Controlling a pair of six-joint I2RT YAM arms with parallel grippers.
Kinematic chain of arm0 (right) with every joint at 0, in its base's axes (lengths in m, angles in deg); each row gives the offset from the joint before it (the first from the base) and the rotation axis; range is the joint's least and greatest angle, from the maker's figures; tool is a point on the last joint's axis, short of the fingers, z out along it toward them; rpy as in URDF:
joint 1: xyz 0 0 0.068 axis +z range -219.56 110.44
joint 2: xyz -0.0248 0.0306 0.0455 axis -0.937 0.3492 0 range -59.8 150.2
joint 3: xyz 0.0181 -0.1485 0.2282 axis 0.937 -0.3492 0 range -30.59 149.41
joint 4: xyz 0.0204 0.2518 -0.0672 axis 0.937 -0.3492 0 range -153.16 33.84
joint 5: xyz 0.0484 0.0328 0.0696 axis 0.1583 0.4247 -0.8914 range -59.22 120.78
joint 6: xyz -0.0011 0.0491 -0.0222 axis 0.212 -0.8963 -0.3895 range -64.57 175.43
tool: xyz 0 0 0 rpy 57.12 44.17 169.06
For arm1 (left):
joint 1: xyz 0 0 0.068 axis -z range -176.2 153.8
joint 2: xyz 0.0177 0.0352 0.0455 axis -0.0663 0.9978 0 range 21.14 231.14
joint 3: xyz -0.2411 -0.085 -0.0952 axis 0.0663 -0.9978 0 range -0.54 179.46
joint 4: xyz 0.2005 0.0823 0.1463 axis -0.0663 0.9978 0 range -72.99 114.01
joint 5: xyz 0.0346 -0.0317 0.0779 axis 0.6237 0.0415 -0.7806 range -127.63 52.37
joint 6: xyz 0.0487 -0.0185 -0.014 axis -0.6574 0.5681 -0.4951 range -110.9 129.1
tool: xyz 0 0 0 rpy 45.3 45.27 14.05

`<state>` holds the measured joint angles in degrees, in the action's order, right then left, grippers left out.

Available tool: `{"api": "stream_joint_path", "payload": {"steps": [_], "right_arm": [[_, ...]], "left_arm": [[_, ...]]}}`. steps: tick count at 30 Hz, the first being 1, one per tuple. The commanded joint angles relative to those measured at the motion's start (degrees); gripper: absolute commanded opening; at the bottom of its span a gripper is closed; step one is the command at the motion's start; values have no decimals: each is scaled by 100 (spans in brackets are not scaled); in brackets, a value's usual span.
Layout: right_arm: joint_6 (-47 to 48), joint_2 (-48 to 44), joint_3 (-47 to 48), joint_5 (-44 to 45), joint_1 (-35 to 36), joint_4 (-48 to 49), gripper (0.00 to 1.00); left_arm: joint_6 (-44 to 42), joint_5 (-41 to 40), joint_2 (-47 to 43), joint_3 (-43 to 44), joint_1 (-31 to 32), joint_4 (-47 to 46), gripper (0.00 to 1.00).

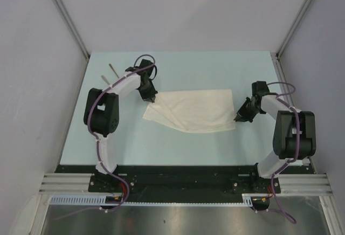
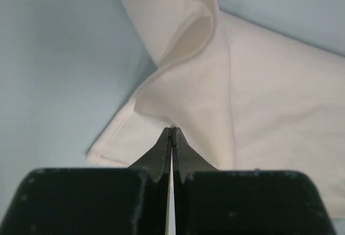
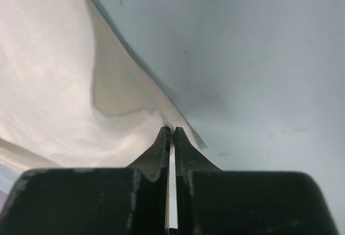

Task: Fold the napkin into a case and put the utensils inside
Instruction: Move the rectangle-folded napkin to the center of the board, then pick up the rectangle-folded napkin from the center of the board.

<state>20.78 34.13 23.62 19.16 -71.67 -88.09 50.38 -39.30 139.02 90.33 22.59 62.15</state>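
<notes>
The cream-white napkin [image 1: 190,111] lies in the middle of the table as a wide, wrinkled, doubled-over strip. My left gripper [image 1: 151,98] is shut on its far left corner; in the left wrist view the tips [image 2: 172,131] pinch a raised fold of the cloth [image 2: 259,95]. My right gripper [image 1: 237,118] is shut on the near right corner; in the right wrist view the tips [image 3: 171,130] pinch the edge of the cloth [image 3: 48,84]. Two thin utensil handles [image 1: 109,74] lie at the far left, behind my left arm; I cannot tell fork from spoon.
The pale blue table [image 1: 178,68] is walled by grey panels on the left, right and back. A black rail [image 1: 183,173] with the arm bases runs along the near edge.
</notes>
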Motion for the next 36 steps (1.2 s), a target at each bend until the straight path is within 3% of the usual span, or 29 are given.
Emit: {"api": "stream_joint_path", "payload": {"steps": [1, 10, 15, 21, 28, 31, 36], "right_arm": [[275, -849, 230, 529, 105, -516, 0], [512, -1553, -130, 99, 176, -702, 0], [776, -1816, 53, -797, 53, -657, 0], [1057, -2914, 1063, -1123, -88, -850, 0], [1917, -4092, 2935, -1651, -71, -1430, 0], [2199, -4628, 3621, -1256, 553, -1580, 0], [2314, -5384, 4411, -983, 747, -1536, 0]], "left_arm": [[-269, -448, -1721, -918, -15, -436, 0], [-199, -237, -2972, -2731, -200, -603, 0], [-506, -334, -3884, -2689, -235, -612, 0], [-1129, -369, -4897, -1681, -244, -945, 0], [-1614, -316, -5994, -334, -288, -1472, 0], [-1745, -202, -6365, -35, -288, -1797, 0], [-1772, 158, -6717, 623, -270, -1702, 0]]}}
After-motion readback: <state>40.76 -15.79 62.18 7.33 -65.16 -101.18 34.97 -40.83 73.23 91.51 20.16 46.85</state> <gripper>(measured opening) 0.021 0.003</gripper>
